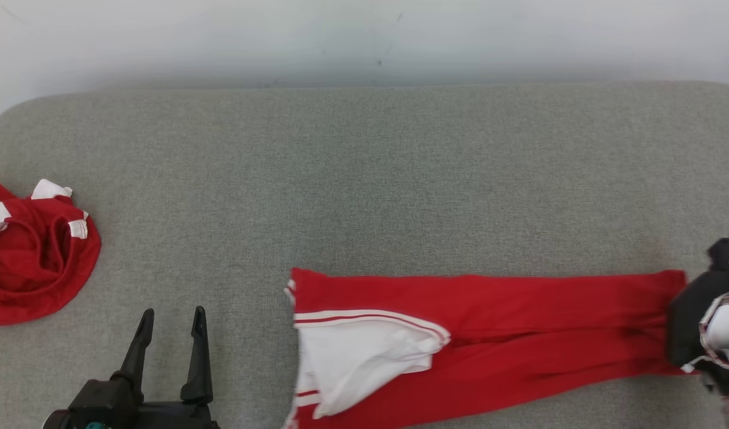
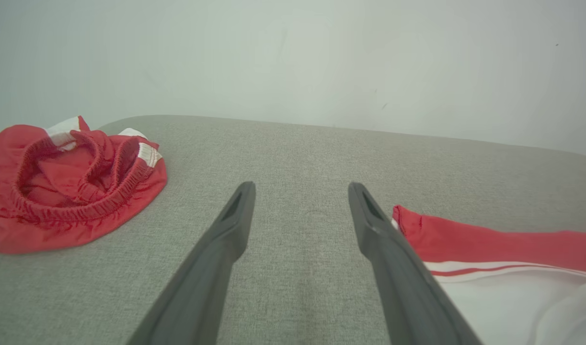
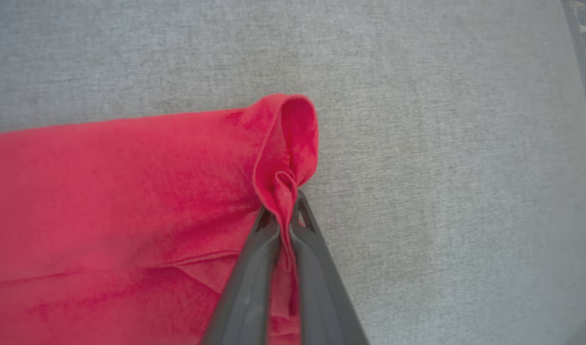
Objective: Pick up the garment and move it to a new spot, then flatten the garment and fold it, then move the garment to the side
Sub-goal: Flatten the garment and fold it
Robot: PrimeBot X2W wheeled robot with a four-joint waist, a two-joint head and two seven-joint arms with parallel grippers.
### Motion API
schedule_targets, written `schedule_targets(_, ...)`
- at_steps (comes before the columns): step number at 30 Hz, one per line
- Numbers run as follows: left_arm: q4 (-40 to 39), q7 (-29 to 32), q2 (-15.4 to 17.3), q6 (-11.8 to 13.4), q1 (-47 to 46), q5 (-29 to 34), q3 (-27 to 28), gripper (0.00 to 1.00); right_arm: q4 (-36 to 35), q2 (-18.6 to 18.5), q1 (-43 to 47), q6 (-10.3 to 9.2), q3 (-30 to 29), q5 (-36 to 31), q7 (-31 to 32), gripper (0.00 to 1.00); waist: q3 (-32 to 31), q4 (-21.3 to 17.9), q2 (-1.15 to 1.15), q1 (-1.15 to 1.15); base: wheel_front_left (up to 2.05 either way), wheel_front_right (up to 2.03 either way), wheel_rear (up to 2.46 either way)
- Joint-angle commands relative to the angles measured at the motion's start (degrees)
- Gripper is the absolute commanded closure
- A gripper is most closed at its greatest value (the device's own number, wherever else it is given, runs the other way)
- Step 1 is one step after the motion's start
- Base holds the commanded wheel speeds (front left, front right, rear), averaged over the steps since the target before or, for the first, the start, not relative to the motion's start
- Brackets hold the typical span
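A long red garment (image 1: 519,322) with a white panel and white stripes lies stretched flat across the grey padded surface (image 1: 364,179). Its left end shows in the left wrist view (image 2: 489,244). My right gripper (image 3: 285,211) is shut on the garment's right edge (image 3: 130,191), and the red cloth bunches into a raised fold between the fingers. In the head view that gripper (image 1: 683,325) sits at the garment's far right end. My left gripper (image 1: 172,319) stands open over bare surface to the left of the garment, fingers (image 2: 235,211) spread with nothing between them.
A second red piece with white trim and an elastic waistband (image 1: 36,256) lies crumpled at the left edge of the surface, also seen in the left wrist view (image 2: 72,182). A pale wall (image 1: 364,36) rises behind the surface.
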Motion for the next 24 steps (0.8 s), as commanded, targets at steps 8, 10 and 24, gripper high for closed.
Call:
schedule_targets(8, 0.0, -0.1, -0.1, 0.7, 0.6, -0.4, -0.7, 0.0, -5.0, -4.8, 3.9, -0.2, -7.1, -4.1, 2.0, 1.0, -1.8, -1.1, -0.01, -0.01, 0.0, 0.0, 0.0)
schedule_targets(10, 0.1, -0.1, -0.1, 0.8, 1.2, -0.6, -0.9, 0.0, -6.7, -5.3, 5.7, -0.2, -8.1, -5.3, 3.0, 1.0, -2.6, -1.3, -0.01, -0.01, 0.0, 0.0, 0.0)
schedule_targets(24, 1.3, -0.1, 0.0, 1.8, 4.7, -1.6, -1.1, 0.0, -27.5, -1.9, 14.0, -0.19, 6.1, 2.7, 15.4, 1.0, -8.8, -3.3, -0.01, -0.01, 0.0, 0.0, 0.0)
